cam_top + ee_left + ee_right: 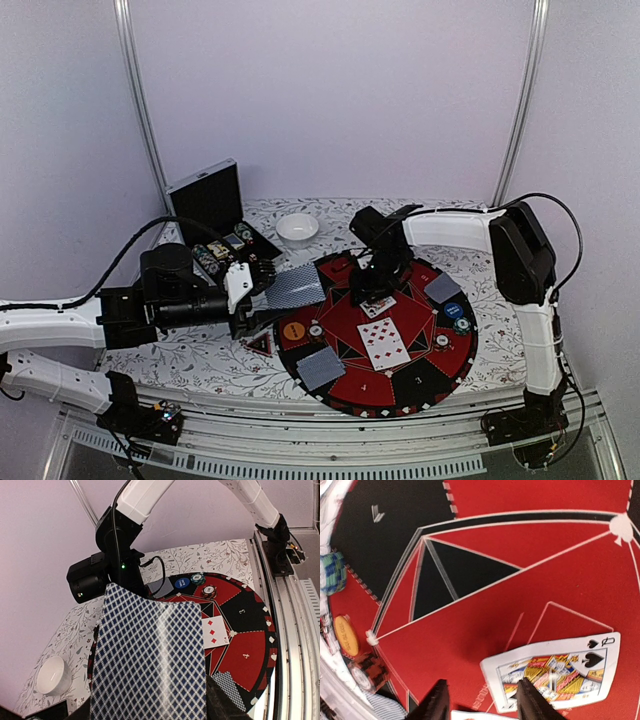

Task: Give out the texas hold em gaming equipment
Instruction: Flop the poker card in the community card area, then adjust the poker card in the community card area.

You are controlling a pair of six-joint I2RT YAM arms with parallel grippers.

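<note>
right tool (pixel 482 702): fingers apart over felt mat (pixel 485 605), queen of spades (pixel 555 670) lying flat, face up, beneath one finger | left tool (pixel 258 290): clamped on blue-backed cards (pixel 150 660) at the mat's left edge, long axis pointing toward the right tool, the nearer taker

From the left wrist, the blue-diamond card back (pixel 150 665) in the left gripper (pixel 260 295) blocks the lower middle of my view, covering much of the felt mat (pixel 250 650) and the left part of a diamonds card (pixel 216 632). One card or several, I can't tell. On the right wrist, a white card (pixel 472 715) is cut off at the bottom edge and the chip stack (pixel 331 572) at left is blurred. The contents of the case (pixel 207 197) include poker chips.
</note>
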